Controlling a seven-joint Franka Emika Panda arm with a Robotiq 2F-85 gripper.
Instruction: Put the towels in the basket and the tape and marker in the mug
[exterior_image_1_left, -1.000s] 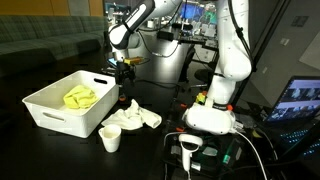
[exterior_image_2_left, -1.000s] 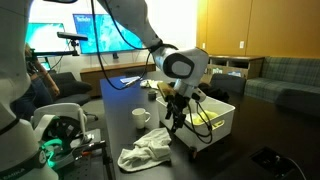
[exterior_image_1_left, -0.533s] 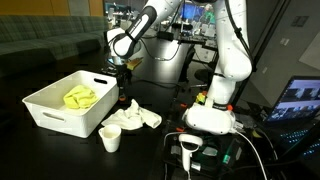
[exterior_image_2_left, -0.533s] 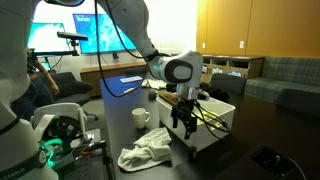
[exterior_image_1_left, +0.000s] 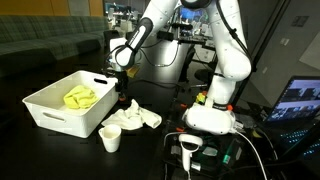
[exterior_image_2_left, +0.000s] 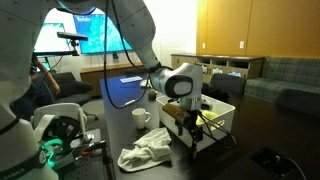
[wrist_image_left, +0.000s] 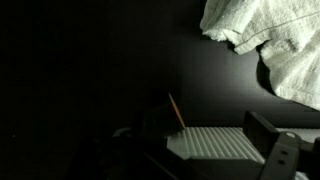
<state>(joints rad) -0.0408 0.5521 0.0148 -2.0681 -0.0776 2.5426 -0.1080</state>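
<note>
Arm (exterior_image_1_left: 137, 42) bent fwd, wrist (exterior_image_2_left: 180, 85) low, pointing down; jaws spread wide

The yellow towel (exterior_image_1_left: 80, 97) lies crumpled inside the white basket (exterior_image_1_left: 60, 120), the white towel (exterior_image_1_left: 132, 118) bunched outside near the upright mug (exterior_image_1_left: 111, 139).

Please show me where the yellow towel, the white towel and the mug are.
yellow towel (exterior_image_1_left: 80, 97): in an exterior view, middle of the crumpled cloth.
white towel (exterior_image_1_left: 135, 118): in an exterior view, centre of the heap.
mug (exterior_image_1_left: 111, 140): in an exterior view, its outer wall.
</note>
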